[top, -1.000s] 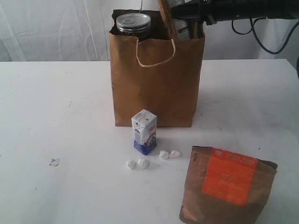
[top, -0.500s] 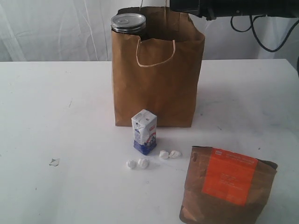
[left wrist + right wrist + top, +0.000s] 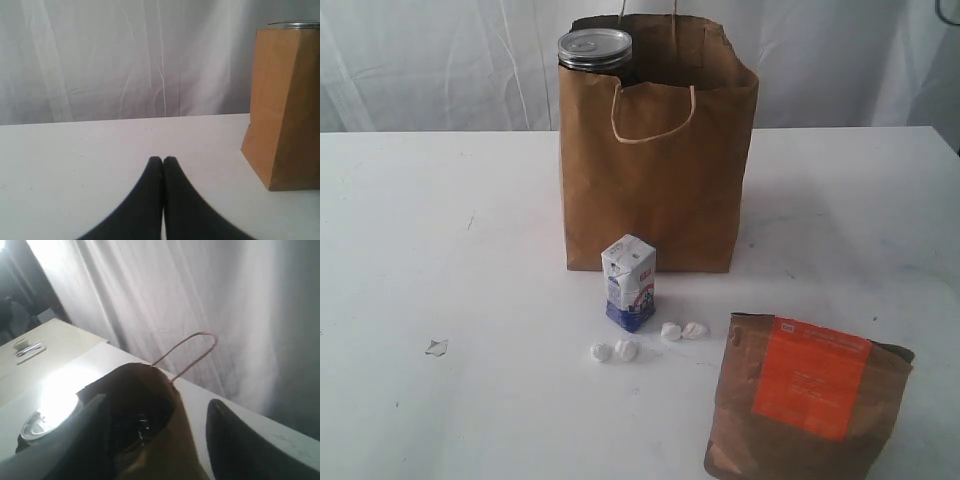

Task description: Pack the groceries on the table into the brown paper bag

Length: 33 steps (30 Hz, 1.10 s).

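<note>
While the left tool (image 3: 163,160) was clenched and the right tool (image 3: 155,407) released, the small white-blue carton (image 3: 629,282) stood at six o'clock of the tall brown paper bag (image 3: 660,190): likely light, crushable; grip flat sides midway.

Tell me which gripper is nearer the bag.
Right. The right gripper is open higher up and off to the right of the bag. The left gripper is shut, well above the table, off to the bag's side with a gap between.
</note>
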### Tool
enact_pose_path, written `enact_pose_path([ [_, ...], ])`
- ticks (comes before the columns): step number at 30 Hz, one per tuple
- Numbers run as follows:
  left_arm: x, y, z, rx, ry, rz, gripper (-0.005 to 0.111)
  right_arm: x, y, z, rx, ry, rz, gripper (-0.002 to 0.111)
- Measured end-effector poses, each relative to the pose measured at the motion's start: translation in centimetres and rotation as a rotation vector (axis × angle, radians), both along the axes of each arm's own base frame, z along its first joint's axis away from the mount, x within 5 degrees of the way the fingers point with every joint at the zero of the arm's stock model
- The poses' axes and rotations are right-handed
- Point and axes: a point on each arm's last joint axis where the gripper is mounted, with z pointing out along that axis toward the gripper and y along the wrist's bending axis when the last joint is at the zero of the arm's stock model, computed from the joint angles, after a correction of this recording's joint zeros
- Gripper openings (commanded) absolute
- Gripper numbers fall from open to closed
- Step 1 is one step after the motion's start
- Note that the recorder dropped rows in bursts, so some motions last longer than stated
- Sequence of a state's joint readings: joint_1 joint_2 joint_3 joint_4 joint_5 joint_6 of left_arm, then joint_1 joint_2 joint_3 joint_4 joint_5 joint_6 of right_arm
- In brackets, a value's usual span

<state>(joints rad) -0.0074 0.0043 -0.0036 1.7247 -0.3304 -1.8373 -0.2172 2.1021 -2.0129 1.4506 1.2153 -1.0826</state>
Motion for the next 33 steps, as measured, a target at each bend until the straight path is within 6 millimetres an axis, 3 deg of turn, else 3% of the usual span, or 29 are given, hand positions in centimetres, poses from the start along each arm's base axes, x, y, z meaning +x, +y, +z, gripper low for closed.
enact_pose_path([
  [5,0.0,0.0,0.0,0.0,0.0,0.0,0.0,-1.4,-5.6,-0.2,-0.145,0.142,-0.154,0.018],
  [8,0.0,0.0,0.0,0.0,0.0,0.0,0.0,-2.3,-8.6,-1.7,-0.226,0.417,-0.316,0.001],
  [10,0.0,0.0,0.0,0.0,0.0,0.0,0.0,-3.0,-10.5,-3.1,-0.317,0.595,-0.452,0.0],
  [13,0.0,0.0,0.0,0.0,0.0,0.0,0.0,-4.5,-12.0,-3.8,-0.46,0.697,-0.561,0.0],
  [17,0.0,0.0,0.0,0.0,0.0,0.0,0.0,-7.2,-11.3,-1.4,-0.511,0.685,-0.601,0.0],
  [23,0.0,0.0,0.0,0.0,0.0,0.0,0.0,-12.3,-7.5,3.0,-0.551,0.556,-0.626,0.0],
  [29,0.0,0.0,0.0,0.0,0.0,0.0,0.0,-17.7,-4.1,7.2,-0.563,0.192,-0.773,0.0],
  [33,0.0,0.0,0.0,0.0,0.0,0.0,0.0,-22.6,-2.2,8.4,-0.574,-0.049,-0.851,0.0],
])
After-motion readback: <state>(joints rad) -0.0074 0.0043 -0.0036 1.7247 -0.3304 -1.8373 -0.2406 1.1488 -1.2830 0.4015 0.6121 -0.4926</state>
